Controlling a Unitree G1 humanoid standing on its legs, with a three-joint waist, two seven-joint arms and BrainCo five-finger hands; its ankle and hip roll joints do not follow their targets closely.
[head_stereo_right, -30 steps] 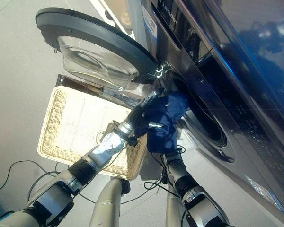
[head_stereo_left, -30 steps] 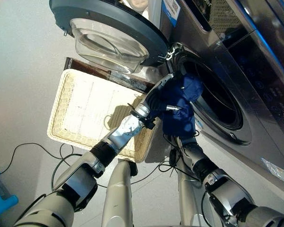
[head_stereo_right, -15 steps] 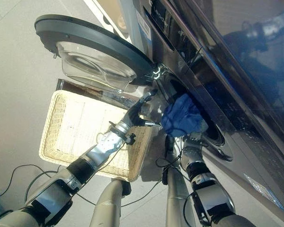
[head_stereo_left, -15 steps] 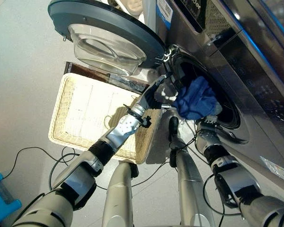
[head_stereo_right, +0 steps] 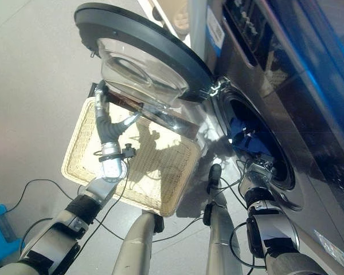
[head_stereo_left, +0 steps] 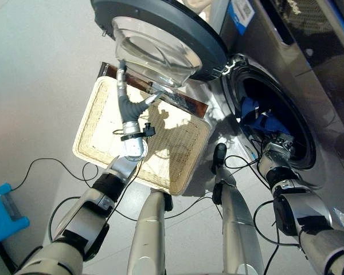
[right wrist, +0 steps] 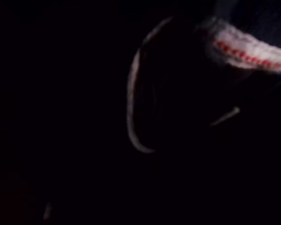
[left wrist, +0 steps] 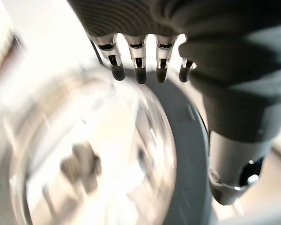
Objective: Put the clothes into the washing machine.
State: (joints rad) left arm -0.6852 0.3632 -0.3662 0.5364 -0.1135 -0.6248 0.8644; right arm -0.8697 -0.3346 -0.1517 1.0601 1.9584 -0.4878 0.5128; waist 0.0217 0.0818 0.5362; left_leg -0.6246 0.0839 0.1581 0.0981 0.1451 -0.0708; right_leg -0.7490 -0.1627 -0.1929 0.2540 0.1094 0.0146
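The washing machine (head_stereo_left: 309,86) fills the right side of the frame, its round door (head_stereo_left: 160,34) swung wide open at the top centre. Inside the dark drum opening, at centre right, lies the blue garment (head_stereo_left: 258,117), bunched just past the rim. The right hand (head_stereo_left: 275,143) reaches into that opening beside the cloth; its fingers are lost in the dark, so I cannot tell whether they grip anything. The left hand (head_stereo_left: 128,100) is raised in the upper middle of the frame, against the edge of the door's glass bowl (head_stereo_left: 155,51), fingers (left wrist: 138,65) straight and relaxed, holding nothing. Below it, on the grey floor (head_stereo_left: 34,86), sits a pale wicker basket tray (head_stereo_left: 97,143), just beside the machine's front.
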